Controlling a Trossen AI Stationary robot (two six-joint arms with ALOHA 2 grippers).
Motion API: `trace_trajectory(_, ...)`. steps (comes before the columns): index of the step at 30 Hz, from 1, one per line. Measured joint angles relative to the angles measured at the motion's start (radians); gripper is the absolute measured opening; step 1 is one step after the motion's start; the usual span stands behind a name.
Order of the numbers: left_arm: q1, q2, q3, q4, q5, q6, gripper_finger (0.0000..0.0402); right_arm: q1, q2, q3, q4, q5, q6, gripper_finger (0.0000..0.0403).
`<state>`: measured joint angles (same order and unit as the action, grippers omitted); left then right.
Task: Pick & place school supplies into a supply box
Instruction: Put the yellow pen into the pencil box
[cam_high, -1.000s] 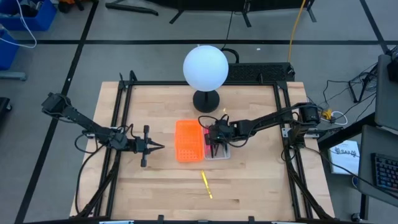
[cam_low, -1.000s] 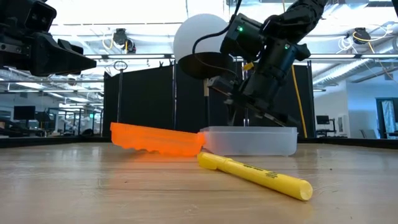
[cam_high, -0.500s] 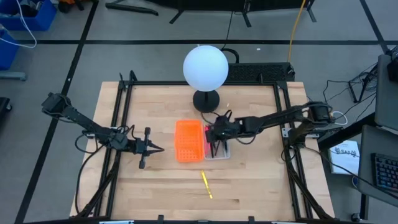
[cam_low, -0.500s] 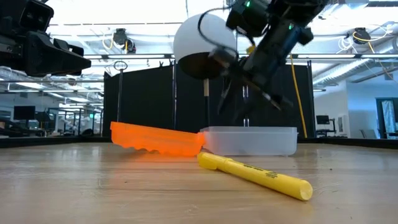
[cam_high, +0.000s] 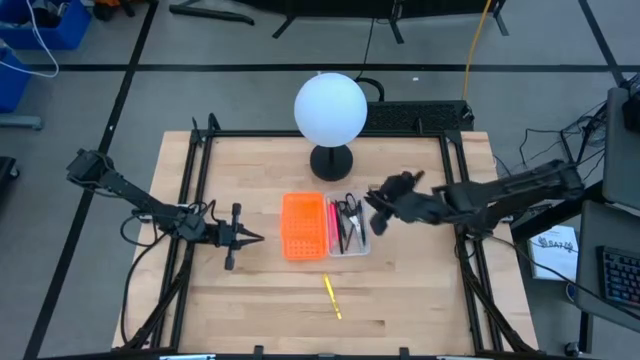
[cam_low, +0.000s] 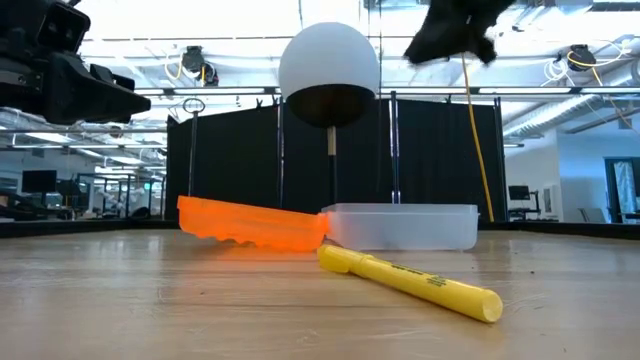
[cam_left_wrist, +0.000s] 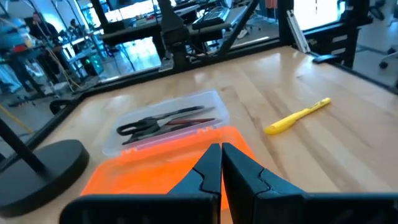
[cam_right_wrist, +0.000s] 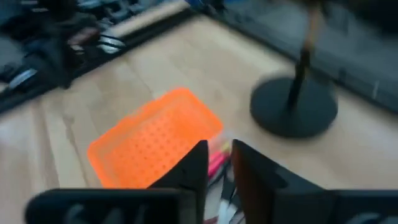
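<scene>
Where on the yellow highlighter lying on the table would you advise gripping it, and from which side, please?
Grip the yellow highlighter at mid-barrel, from straight above, with the fingers set across its length. It lies flat and alone on the wooden table, in front of the clear supply box, so nothing crowds its sides.

**Counting the things on the table**

There is one clear supply box (cam_high: 348, 226). In it lie one pair of scissors (cam_left_wrist: 163, 123) and two pink pens (cam_high: 333, 224); other thin things in there are too small to count. One orange tray (cam_high: 304, 226) sits beside the box. One yellow pen (cam_high: 332, 297) lies alone. One round white lamp (cam_high: 330, 108) stands behind. Two robot arms.
</scene>
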<state>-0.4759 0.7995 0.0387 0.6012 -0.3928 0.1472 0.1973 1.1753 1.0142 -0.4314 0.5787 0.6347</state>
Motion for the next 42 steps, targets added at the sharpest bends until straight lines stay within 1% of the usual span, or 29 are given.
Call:
trace_trajectory(2, -0.002, -0.008, 0.0, 0.0, 0.018, -0.001, 0.0021, 0.052, -0.026, 0.0, 0.032, 0.052, -0.145, 0.0044)
trace_trajectory(4, -0.007, -0.025, 0.0, 0.009, 0.033, 0.027, 0.0021, 0.096, -0.037, 0.0, 0.079, 0.059, -0.325, 0.0019)
trace_trajectory(5, -0.011, -0.035, 0.0, 0.016, 0.033, 0.039, 0.0021, 0.118, -0.038, -0.008, 0.123, 0.064, -0.409, 0.001)
trace_trajectory(7, -0.016, -0.056, 0.0, 0.041, 0.025, 0.065, 0.0021, 0.147, -0.044, -0.056, 0.277, 0.066, -0.565, 0.0005)
trace_trajectory(9, -0.018, -0.075, 0.0, 0.066, 0.015, 0.102, 0.0021, 0.15, -0.06, -0.127, 0.443, 0.022, -0.677, 0.0005)
trace_trajectory(10, -0.018, -0.083, 0.0, 0.068, 0.005, 0.114, 0.0021, 0.141, -0.07, -0.164, 0.52, -0.019, -0.724, 0.0003)
trace_trajectory(12, -0.018, -0.091, 0.0, 0.063, -0.014, 0.114, 0.0021, 0.121, -0.096, -0.239, 0.62, -0.123, -0.788, 0.0001)
trace_trajectory(15, -0.017, -0.091, 0.0, 0.059, -0.029, 0.157, 0.0021, 0.081, -0.14, -0.332, 0.683, -0.279, -0.797, 0.0001)
trace_trajectory(17, -0.018, -0.093, 0.0, 0.061, -0.028, 0.198, 0.0021, 0.056, -0.184, -0.376, 0.687, -0.339, -0.769, 0.0001)
trace_trajectory(19, -0.018, -0.094, 0.0, 0.068, -0.034, 0.2, 0.0021, 0.036, -0.228, -0.422, 0.685, -0.367, -0.753, 0.0)
trace_trajectory(24, -0.005, -0.094, 0.0, 0.1, -0.105, 0.137, 0.0021, 0.006, -0.351, -0.511, 0.683, -0.374, -0.745, 0.0)
trace_trajectory(30, 0.014, -0.093, 0.0, 0.1, -0.106, 0.104, 0.0021, 0.005, -0.488, -0.593, 0.722, -0.376, -0.749, 0.0)
trace_trajectory(33, 0.016, -0.093, 0.0, 0.1, -0.106, 0.074, 0.0021, 0.005, -0.54, -0.626, 0.753, -0.403, -0.75, 0.0)
trace_trajectory(36, 0.016, -0.093, 0.0, 0.096, -0.106, 0.013, 0.0021, 0.005, -0.578, -0.665, 0.762, -0.423, -0.751, 0.0)
trace_trajectory(38, 0.016, -0.093, 0.0, 0.085, -0.105, -0.059, 0.0021, 0.005, -0.596, -0.696, 0.764, -0.424, -0.753, 0.0)
trace_trajectory(42, 0.016, -0.093, 0.0, 0.03, -0.105, -0.161, 0.0021, -0.009, -0.645, -0.747, 0.771, -0.421, -0.759, 0.0)
